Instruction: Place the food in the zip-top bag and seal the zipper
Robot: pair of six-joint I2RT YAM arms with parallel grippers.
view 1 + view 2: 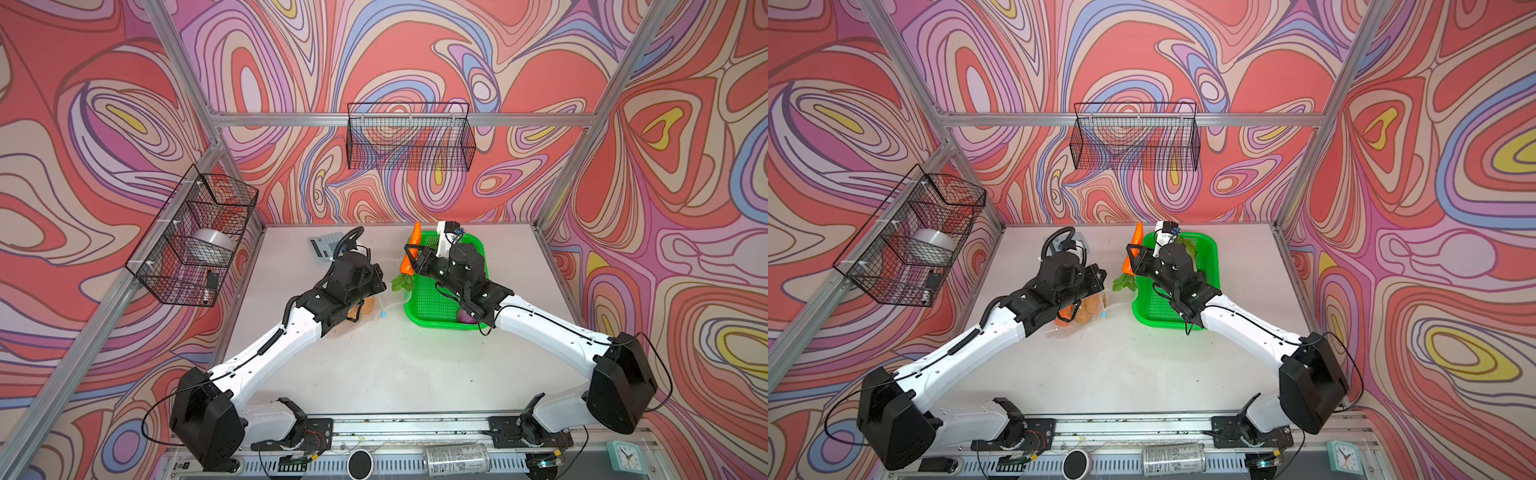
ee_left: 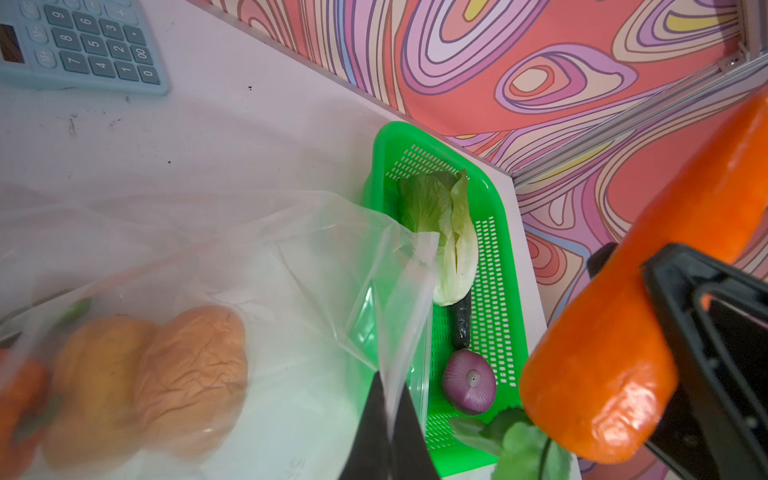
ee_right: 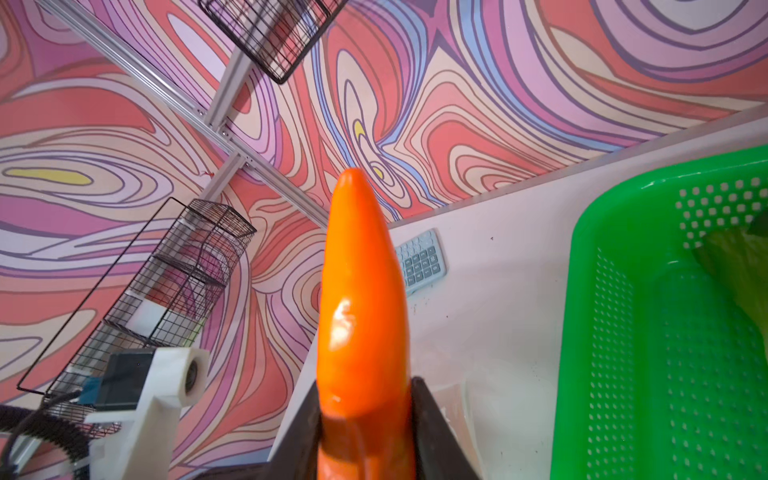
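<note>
My left gripper (image 2: pixel 388 409) is shut on the lifted top edge of the clear zip-top bag (image 2: pixel 291 270), right by its zipper strip (image 2: pixel 424 332). Two tan pieces of food (image 2: pixel 191 374) and an orange pumpkin (image 2: pixel 16 407) lie inside the bag. The zipper's light-blue slider (image 1: pixel 382 315) shows in both top views. My right gripper (image 3: pixel 365 399) is shut on the middle of the carrot (image 3: pixel 361 291), held in the air between the bag and the green basket (image 1: pixel 428 320). The cabbage (image 2: pixel 449 232), dark cucumber (image 2: pixel 461 324) and purple onion (image 2: pixel 468 386) rest in that basket.
A blue-grey calculator (image 1: pixel 324 247) lies at the back of the table behind the left arm. Black wire baskets hang on the back wall (image 1: pixel 409 137) and the left wall (image 1: pixel 195 237). A can (image 1: pixel 455 459) and a small clock (image 1: pixel 625 457) sit by the front rail.
</note>
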